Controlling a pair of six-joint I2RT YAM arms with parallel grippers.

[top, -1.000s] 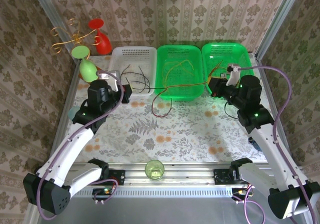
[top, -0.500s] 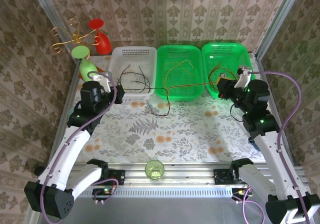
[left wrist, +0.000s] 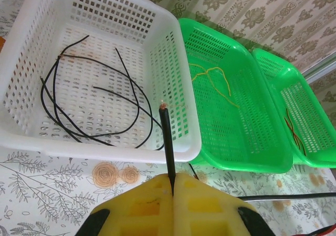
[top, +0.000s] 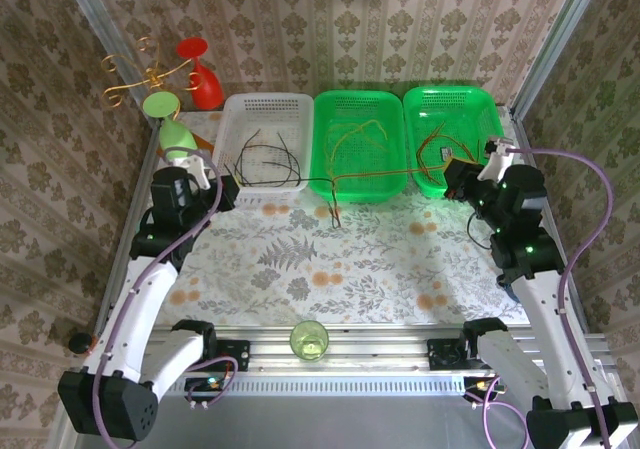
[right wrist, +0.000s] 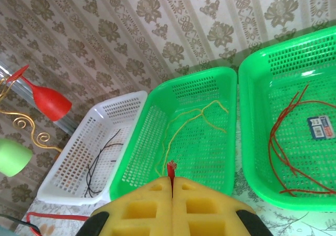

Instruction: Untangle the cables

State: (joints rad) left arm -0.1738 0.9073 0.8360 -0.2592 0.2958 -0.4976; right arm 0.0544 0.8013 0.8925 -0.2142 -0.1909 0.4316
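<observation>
My left tool (left wrist: 173, 179) pinches a black cable (left wrist: 166, 136) end, my right tool (right wrist: 172, 181) a dark red cable (right wrist: 171, 167) end, together one taut left-to-right line across the middle green basket's (top: 318, 139) near part, tangled midway between the tools.

White basket (left wrist: 168, 73), green baskets (left wrist: 252, 165): glossy perforated plastic. Cables (left wrist: 167, 141): smooth, slightly shiny sheath. Table cover (top: 300, 269): smooth, printed. Front rail (top: 380, 344): bare metal.

A small blue-and-white sticker (right wrist: 318, 126) lies on the floor of the right-hand green basket (right wrist: 299, 62), seen from the right wrist camera. Its print is too small to read. No other text, brand or number is legible.
</observation>
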